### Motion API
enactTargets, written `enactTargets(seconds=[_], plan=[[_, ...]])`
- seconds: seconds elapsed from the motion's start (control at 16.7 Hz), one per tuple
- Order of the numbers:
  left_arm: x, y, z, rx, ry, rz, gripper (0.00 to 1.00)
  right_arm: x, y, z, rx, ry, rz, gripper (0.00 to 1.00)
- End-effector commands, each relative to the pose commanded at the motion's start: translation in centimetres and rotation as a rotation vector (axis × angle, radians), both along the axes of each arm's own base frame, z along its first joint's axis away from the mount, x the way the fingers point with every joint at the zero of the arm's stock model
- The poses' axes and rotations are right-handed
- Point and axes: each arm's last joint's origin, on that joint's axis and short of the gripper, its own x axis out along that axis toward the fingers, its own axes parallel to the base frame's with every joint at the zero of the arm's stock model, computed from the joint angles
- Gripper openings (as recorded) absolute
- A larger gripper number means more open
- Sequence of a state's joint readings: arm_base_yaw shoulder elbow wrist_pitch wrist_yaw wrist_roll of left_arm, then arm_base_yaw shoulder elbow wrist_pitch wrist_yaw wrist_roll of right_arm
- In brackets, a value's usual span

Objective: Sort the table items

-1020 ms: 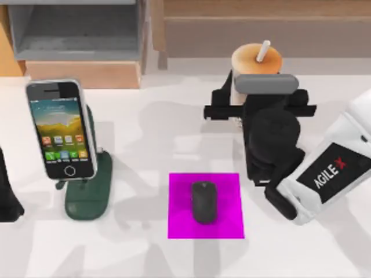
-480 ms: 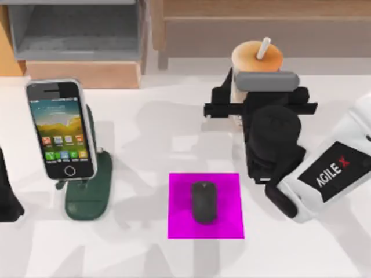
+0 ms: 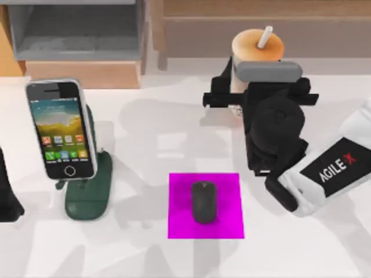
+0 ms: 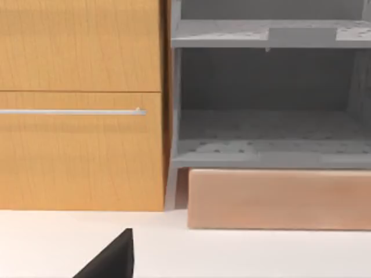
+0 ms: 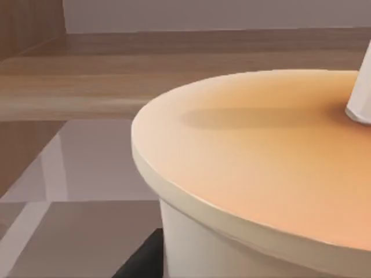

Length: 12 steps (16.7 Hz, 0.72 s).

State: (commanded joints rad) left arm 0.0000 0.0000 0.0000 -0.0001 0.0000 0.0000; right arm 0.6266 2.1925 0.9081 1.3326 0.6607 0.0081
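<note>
Currently: table (image 3: 174, 133) holding 3 items, right arm at the cup.
Right claw (image 3: 236, 99) clamped around cup (image 3: 255, 52) at back right; phone (image 3: 61, 128) upright on green stand (image 3: 88, 191), left; mouse (image 3: 203, 201) on magenta mat (image 3: 179, 226), centre; left arm parked at left edge.

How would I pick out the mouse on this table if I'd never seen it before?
Start at the white table and find the bright magenta square mat near the middle of its front half. The mouse lies on that mat: small, black, low and rounded, unlike the upright smartphone on its green stand to the left.
</note>
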Motion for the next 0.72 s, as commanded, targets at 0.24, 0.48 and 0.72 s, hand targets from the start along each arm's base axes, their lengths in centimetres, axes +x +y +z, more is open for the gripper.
enactTargets(seconds=[0.24,0.48,0.72], plan=[[0.0,0.0,0.0,0.000,0.000,0.000,1.00,0.8,-0.5,4.9,0.091,-0.137,0.038,0.00],[0.0,0.0,0.0,0.000,0.000,0.000,1.00,1.4,-2.0,9.7,0.150,-0.262,0.080,0.00],[0.0,0.0,0.0,0.000,0.000,0.000,1.00,3.2,-4.7,11.8,0.141,-0.295,0.084,0.00]])
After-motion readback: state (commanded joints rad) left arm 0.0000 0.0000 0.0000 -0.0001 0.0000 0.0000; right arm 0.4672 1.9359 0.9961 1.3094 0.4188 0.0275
